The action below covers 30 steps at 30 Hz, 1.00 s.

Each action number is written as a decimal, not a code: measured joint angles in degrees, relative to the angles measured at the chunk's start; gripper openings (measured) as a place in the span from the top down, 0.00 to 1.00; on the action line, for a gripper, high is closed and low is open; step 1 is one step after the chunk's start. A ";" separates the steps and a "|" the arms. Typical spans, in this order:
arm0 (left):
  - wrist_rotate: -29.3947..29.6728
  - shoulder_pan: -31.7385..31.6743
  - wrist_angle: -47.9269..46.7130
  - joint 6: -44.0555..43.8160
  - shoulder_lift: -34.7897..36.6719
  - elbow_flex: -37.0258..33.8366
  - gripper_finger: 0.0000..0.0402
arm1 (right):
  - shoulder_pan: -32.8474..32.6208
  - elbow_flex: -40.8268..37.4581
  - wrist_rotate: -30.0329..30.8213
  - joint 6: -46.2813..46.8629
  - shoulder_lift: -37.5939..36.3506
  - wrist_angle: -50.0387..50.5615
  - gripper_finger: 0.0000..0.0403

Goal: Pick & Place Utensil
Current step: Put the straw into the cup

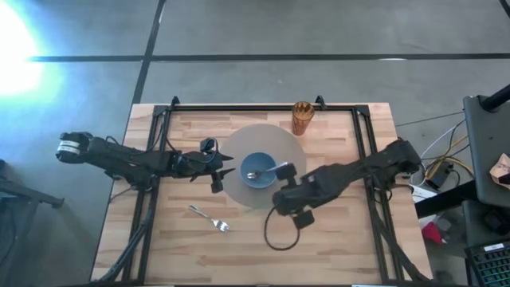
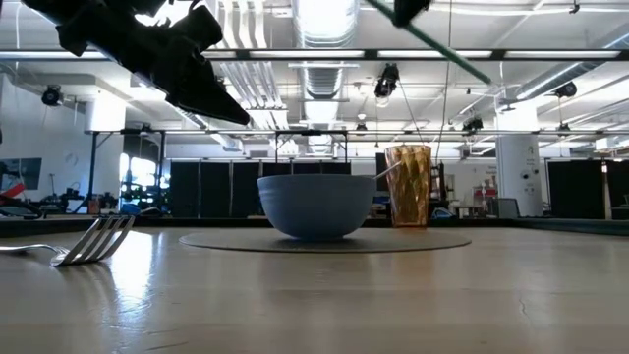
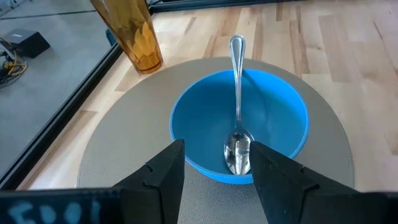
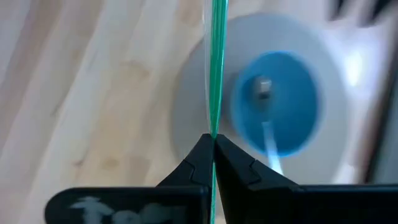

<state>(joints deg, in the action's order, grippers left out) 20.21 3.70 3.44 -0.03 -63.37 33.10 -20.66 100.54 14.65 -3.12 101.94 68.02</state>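
Spoon [image 3: 237, 118] in blue bowl [image 1: 259, 171] on round mat [image 1: 263, 143], handle leaning on the right rim. Left gripper [image 3: 214, 168] partly open, empty, just left of bowl. Right gripper [image 4: 213, 144] pinched shut on a thin green rod [image 4: 217, 62], right of bowl. Fork [image 1: 209, 218] on bench, near left. Amber cup [image 1: 302, 117] beyond mat.

- The counter [image 1: 335, 239] is pale wood planks inside a black metal frame [image 1: 263, 107].
- Around it lies a grey concrete floor [image 1: 239, 32], crossed by dark seam lines.
- A bright glare [image 1: 12, 40] washes the floor at 10 o'clock.
- At 3 o'clock, cables [image 1: 442, 155] trail beside dark equipment [image 1: 486, 147].
- Seen level, the hall behind has long ceiling light strips [image 2: 324, 20], silver ducts [image 2: 324, 79], a white column [image 2: 519, 172] and dark panels [image 2: 206, 187].
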 joint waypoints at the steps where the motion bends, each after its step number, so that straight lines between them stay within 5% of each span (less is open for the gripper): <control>1: 0.00 0.00 -0.04 0.01 0.00 0.01 0.57 | 0.06 -0.20 1.49 -0.17 -1.28 -0.43 0.98; 9: 0.00 0.00 0.16 0.89 0.00 0.02 0.57 | 3.05 -3.74 8.13 -3.06 -10.13 -6.02 0.98; 17: 0.00 0.00 0.45 1.73 0.00 0.65 0.57 | 10.46 -14.09 8.25 -7.73 -20.38 -18.34 0.98; 30: 0.00 -0.04 0.42 1.75 0.00 0.67 0.57 | 28.96 -37.35 8.03 -8.87 -39.57 -50.43 0.98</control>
<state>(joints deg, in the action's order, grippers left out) 20.21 3.66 3.86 1.72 -63.37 33.77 8.30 63.19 22.67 -11.99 62.37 17.59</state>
